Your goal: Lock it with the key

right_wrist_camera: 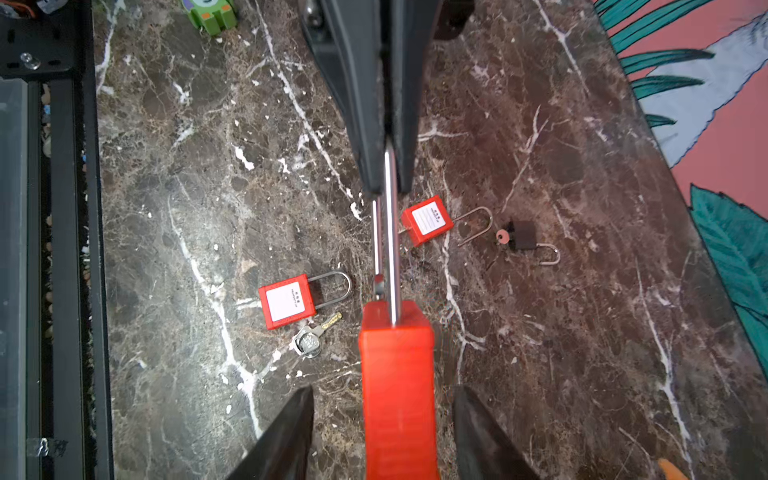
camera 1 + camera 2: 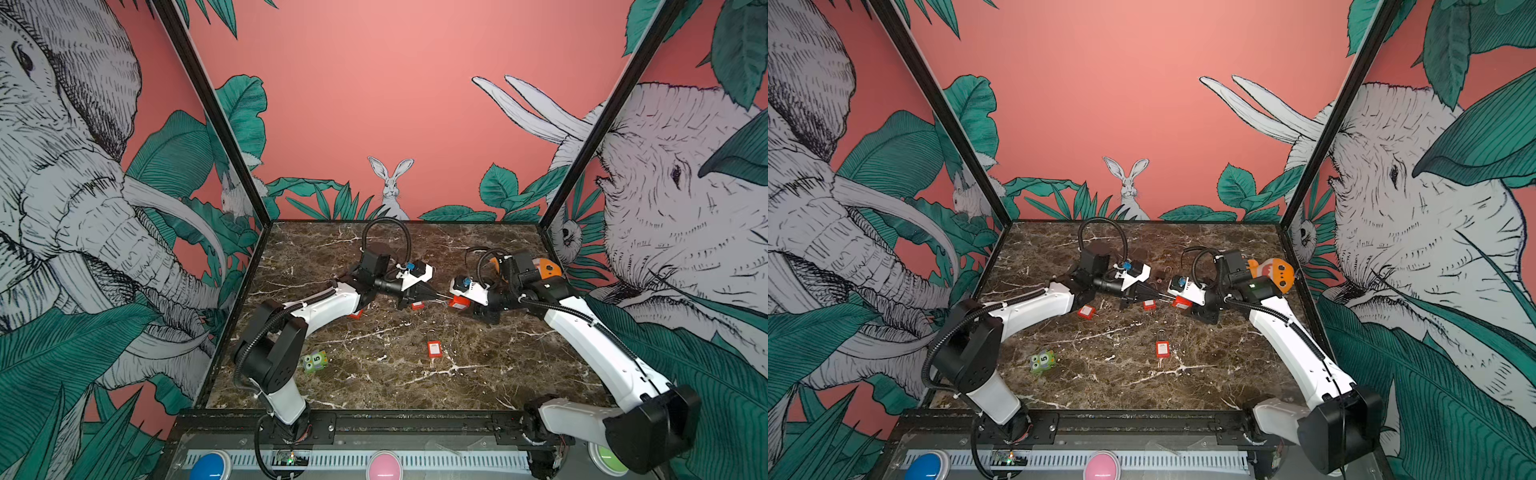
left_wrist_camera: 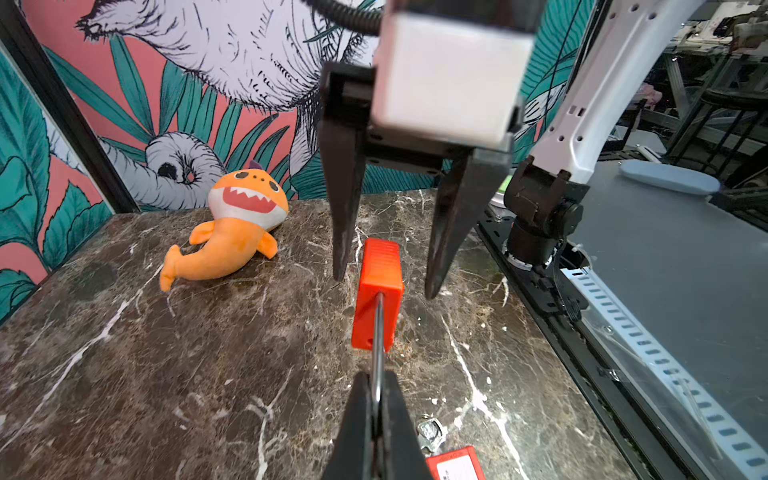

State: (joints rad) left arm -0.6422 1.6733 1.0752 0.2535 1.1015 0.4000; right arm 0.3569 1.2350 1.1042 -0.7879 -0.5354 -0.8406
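My left gripper (image 3: 376,384) is shut on the steel shackle (image 3: 377,332) of a red padlock (image 3: 376,291), holding it well above the marble. In the right wrist view one shackle leg (image 1: 391,232) enters the red padlock body (image 1: 397,374), and the other ends short of it. My right gripper (image 1: 382,390) stands open around that body, with a gap on each side. Both top views show the two grippers meeting mid-table, the left gripper (image 2: 434,296) holding the padlock (image 2: 459,303). A silver key (image 1: 309,340) lies on the table beside another red padlock (image 1: 286,301).
More padlocks lie about: a red padlock (image 1: 426,222), a dark padlock (image 1: 523,237) with a red-headed key (image 1: 502,237), and a red padlock (image 2: 434,348) nearer the front. An orange shark plush (image 3: 237,224) lies at the back right. A green toy (image 2: 315,360) sits front left.
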